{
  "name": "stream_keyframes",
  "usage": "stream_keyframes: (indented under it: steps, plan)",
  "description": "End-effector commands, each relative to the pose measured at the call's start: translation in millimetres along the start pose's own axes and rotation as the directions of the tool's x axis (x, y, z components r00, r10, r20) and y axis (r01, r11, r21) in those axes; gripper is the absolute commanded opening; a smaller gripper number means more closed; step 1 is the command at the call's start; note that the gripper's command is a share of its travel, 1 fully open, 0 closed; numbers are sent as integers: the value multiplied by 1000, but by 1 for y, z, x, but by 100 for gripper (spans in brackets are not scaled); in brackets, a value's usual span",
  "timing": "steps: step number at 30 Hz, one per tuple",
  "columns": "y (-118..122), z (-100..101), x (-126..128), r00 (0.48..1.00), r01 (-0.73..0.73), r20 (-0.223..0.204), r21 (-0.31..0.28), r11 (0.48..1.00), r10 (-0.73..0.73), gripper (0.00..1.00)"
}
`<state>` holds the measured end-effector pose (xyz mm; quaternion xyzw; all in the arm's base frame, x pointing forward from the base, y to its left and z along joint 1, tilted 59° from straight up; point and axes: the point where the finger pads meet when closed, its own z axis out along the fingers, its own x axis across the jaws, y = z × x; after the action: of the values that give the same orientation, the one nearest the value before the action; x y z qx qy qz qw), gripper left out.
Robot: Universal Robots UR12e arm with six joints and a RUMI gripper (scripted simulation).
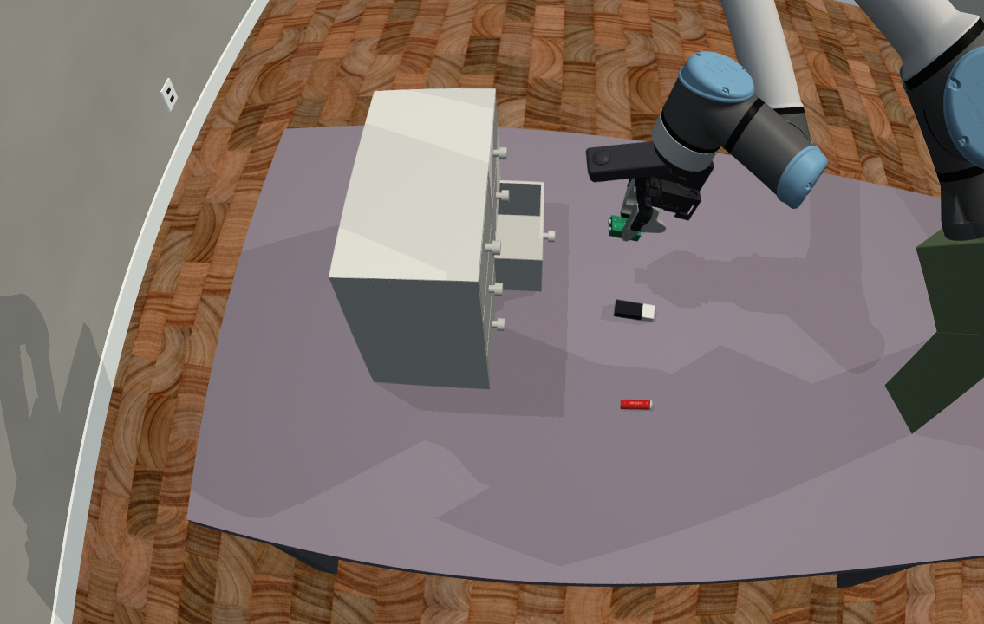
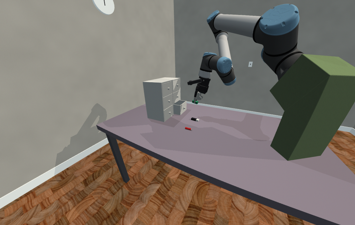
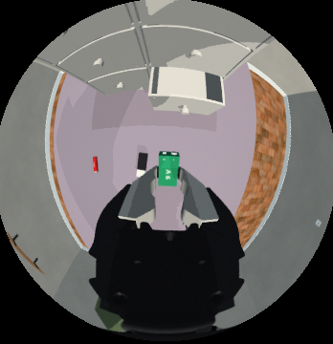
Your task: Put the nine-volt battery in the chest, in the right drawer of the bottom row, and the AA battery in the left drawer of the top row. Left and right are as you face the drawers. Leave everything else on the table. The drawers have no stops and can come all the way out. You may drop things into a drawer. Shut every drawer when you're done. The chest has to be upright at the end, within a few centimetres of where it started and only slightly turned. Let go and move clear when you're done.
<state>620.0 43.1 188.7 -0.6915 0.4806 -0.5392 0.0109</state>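
Battery [image 1: 622,227] [image 2: 195,102] [image 3: 168,169], green, boxy, "9V" in white, pinched in nearly closed claw [image 1: 641,230] [image 2: 195,100] [image 3: 167,167].

The top view looked steeply down from high over the desk [image 1: 596,497] [image 2: 229,156] [image 3: 195,139], taking in most of it. The exterior view stood farther out, beyond a long edge, facing slantwise across toward the walls. The wrist view looked from close behind the hand [image 1: 639,224] [image 2: 195,100] [image 3: 168,174] toward the drawer fronts. Top and exterior shared the chest [image 1: 417,185] [image 2: 154,100] [image 3: 109,43].

Jointed arm [image 1: 772,58] [image 2: 237,24] with pale grey tubes, charcoal joints, screw-dotted blue caps; black gripper [image 1: 639,221] [image 2: 195,99] [image 3: 167,167], angular grey fingers
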Motion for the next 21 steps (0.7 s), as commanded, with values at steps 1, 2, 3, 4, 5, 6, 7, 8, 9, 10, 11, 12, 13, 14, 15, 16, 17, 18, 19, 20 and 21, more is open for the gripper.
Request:
stream_keyframes:
  steps: [1,2,3,4,5,6,7,8,9,10,11,12,13,14,15,16,17,18,19,20,21]
  plan:
    - [0,0,0,1000,0,0,44,999,0,13]
    - [0,0,0,1000,0,0,53,999,0,13]
    - [0,0,0,1000,0,0,63,998,0,13]
    - [0,0,0,1000,0,0,73,997,0,13]
    - [1,0,0,1000,0,0,83,997,0,13]
    - [1,0,0,1000,0,0,93,996,0,13]
    - [1,0,0,1000,0,0,103,995,0,13]
    - [1,0,0,1000,0,0,113,994,0,13]
    - [1,0,0,1000,0,0,113,994,0,13]
    - [1,0,0,1000,0,0,113,994,0,13]
    - [1,0,0,1000,0,0,124,992,0,13]
    - [1,0,0,1000,0,0,135,991,0,13]
    - [1,0,0,1000,0,0,145,989,0,13]
    - [1,0,0,1000,0,0,156,988,0,13]
    - [1,0,0,1000,0,0,167,986,0,13]
    - [1,0,0,1000,0,0,178,984,0,13]
    - [1,1,0,1000,0,0,189,982,0,13]
    - [1,1,0,1000,0,0,201,980,0,13]
    - [1,1,0,1000,0,0,212,977,0,13]
    - [1,0,0,1000,0,0,223,975,0,13]
    - [2,1,0,1000,0,0,235,972,0,13]
